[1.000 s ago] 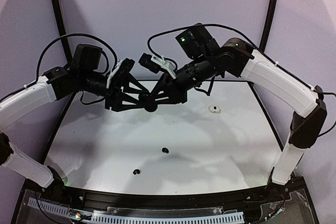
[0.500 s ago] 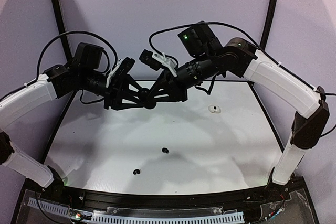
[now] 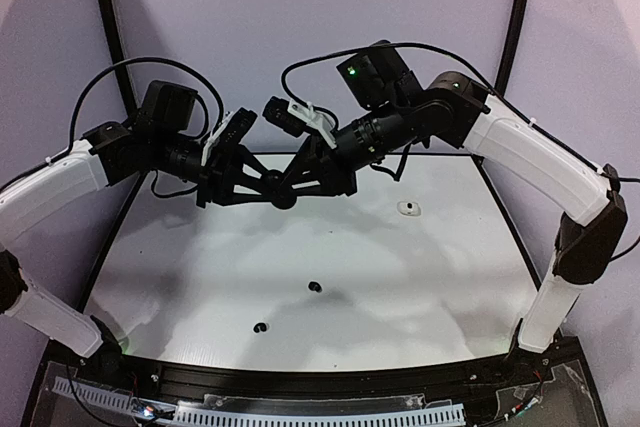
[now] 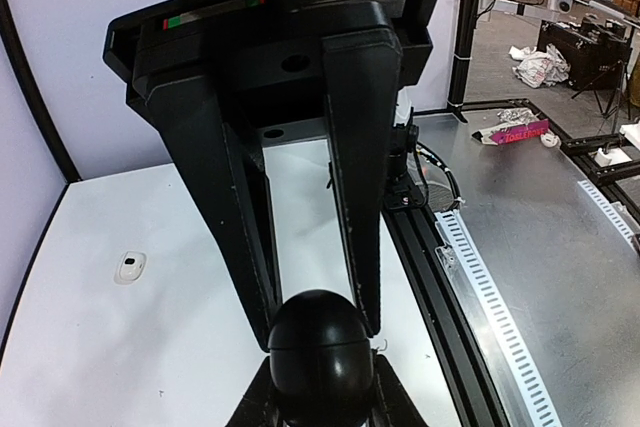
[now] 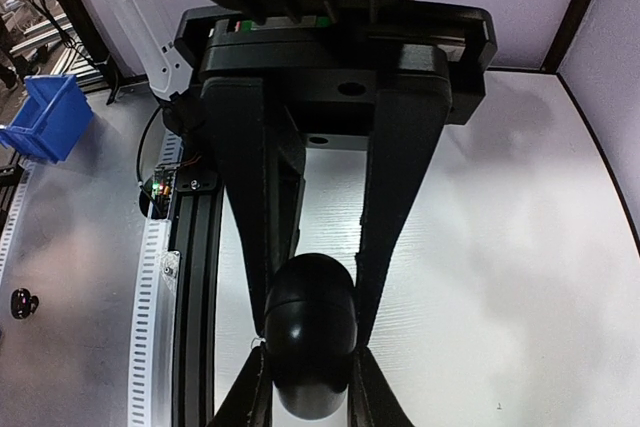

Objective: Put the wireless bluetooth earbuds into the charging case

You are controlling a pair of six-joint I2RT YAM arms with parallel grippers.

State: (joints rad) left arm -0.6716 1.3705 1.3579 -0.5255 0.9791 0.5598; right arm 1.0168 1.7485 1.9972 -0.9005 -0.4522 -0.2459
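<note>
Now the left gripper, jaws wide a second ago, has closed onto the black charging case that the right gripper also clamps, probably to pry it open. Both arms reach inward, fingertips meeting high over the table's 11 o'clock. Two black earbuds lie there at 6 and 7 o'clock.

The left gripper had its jaws apart, one on each side of the black round case. Now the jaws have come together and press on the case. The right gripper, on the other side of the case, has gone up a little. The case has gone up with it, so it hangs a bit higher above the worktop. The right arm's wrist has lifted a little too.
</note>
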